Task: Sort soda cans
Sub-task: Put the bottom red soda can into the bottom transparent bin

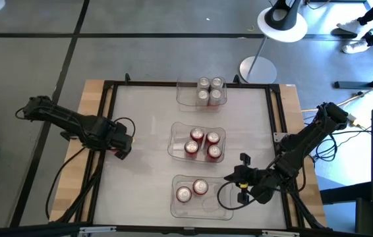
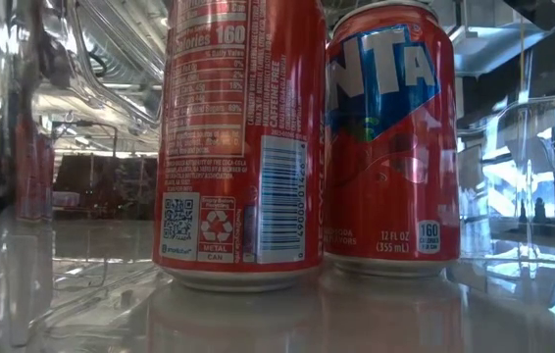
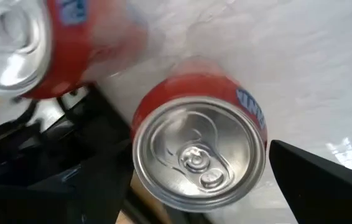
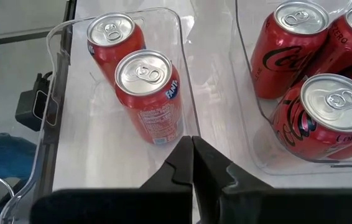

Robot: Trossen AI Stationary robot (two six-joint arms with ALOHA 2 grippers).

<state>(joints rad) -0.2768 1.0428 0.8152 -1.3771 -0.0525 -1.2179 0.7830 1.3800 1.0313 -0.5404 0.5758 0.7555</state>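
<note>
Three clear trays stand in a row down the table's middle. The far tray (image 1: 181, 99) holds several silver cans (image 1: 209, 91). The middle tray (image 1: 173, 141) holds several red cans (image 1: 203, 143). The near tray (image 1: 176, 204) holds two red cans (image 1: 192, 191), which also fill the low view (image 2: 238, 147). My left gripper (image 1: 122, 143) is at the table's left edge, open above a red can (image 3: 198, 155). Another red can (image 3: 14, 43) is close beside it. My right gripper (image 1: 239, 178) is shut and empty, by the near tray's right side (image 4: 193, 155). My left gripper has the red can below its two open fingers (image 3: 313, 180). The fingers come from above, pointing down, and the can is upright. Its silver top is in plain view. Whether it is lifted, I cannot tell.
A black frame (image 1: 107, 99) runs round the white table top, with bare wood (image 1: 94, 99) outside it on the left. Cables trail from both arms. A white stand base (image 1: 258, 69) sits past the far edge. There is open white surface left and right of the trays.
</note>
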